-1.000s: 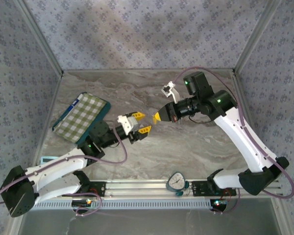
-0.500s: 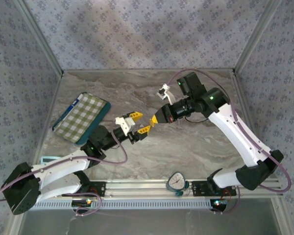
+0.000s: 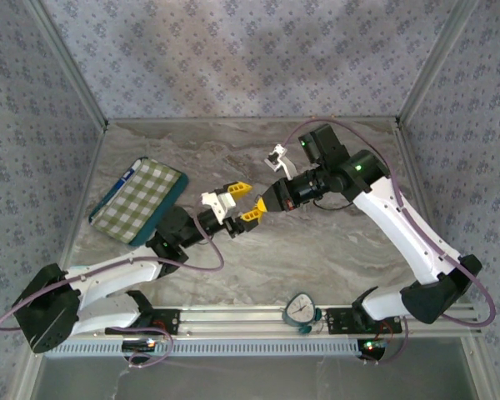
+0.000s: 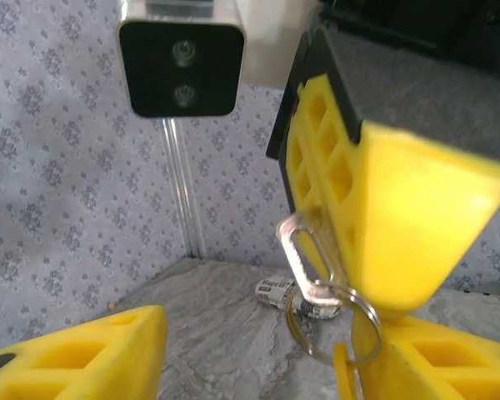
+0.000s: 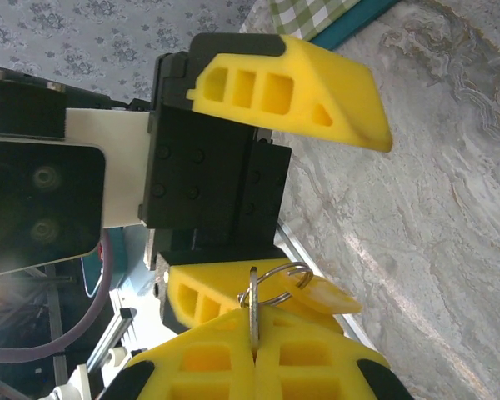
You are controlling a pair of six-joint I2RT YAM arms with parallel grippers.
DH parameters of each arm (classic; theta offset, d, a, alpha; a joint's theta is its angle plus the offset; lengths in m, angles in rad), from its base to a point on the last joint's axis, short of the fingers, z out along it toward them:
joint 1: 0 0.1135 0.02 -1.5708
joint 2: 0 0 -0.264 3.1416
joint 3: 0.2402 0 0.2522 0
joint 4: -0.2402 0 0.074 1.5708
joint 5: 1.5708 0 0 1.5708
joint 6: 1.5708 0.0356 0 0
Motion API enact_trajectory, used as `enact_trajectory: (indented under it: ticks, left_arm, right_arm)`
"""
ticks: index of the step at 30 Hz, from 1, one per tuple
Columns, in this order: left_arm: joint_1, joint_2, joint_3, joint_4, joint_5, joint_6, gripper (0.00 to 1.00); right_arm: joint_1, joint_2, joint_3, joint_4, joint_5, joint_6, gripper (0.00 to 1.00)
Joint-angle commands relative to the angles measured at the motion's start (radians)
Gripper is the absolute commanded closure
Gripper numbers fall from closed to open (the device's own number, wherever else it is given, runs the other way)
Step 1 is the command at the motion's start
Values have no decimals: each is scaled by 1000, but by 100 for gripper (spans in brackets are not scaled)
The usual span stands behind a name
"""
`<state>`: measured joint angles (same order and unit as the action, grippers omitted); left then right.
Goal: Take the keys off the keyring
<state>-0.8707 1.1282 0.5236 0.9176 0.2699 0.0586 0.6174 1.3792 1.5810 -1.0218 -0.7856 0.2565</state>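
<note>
1. Change, top view: the left tool (image 3: 247,202) has advanced up and to the right across the counter (image 3: 317,250) over the last second. The right tool (image 3: 267,202) has shifted a little to meet it. The two were apart a second ago; they now stand tip to tip above the middle of the counter, away from the checked pouch (image 3: 137,200).
2. Right tool state: its fingers are pressed together, pinching what appears to be the thin silvery blade of the keys (image 5: 252,315), seen in the right wrist view.
3. Location of the task items: the keyring (image 4: 333,323) hangs just past the right tool's tips, off the counter. A small yellow-orange tab sits on the ring beside it.
4. Left tool state: its fingers are spread. In the right wrist view the keyring lies against the lower finger, with the upper finger well apart from it.
5. Whether the ring lies inside the left tool's gap or just beside the lower finger cannot be told.
6. Meaning for the task: the approach appears complete and the second grip is the step in hand. No key is off the ring yet.
7. Next requirement, as a judgement: close the left tool on the ring or tab, then work the blade along the coil.
</note>
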Motion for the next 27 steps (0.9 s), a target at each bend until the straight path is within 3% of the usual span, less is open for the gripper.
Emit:
enact_trajectory:
  ticks: [1, 22, 25, 27]
  left_arm:
    - [-2, 1, 35, 43, 36, -13, 39]
    - [-5, 24, 53, 76, 29, -3, 62]
    - [-3, 23, 58, 73, 26, -1, 72]
    - [-2, 26, 61, 78, 22, -2, 73]
  right_arm:
    - [6, -17, 8, -15, -16, 20, 100]
    - [5, -45, 1, 31, -34, 52, 100]
    - [5, -50, -1, 37, -36, 56, 100]
    - [4, -52, -1, 39, -37, 58, 100]
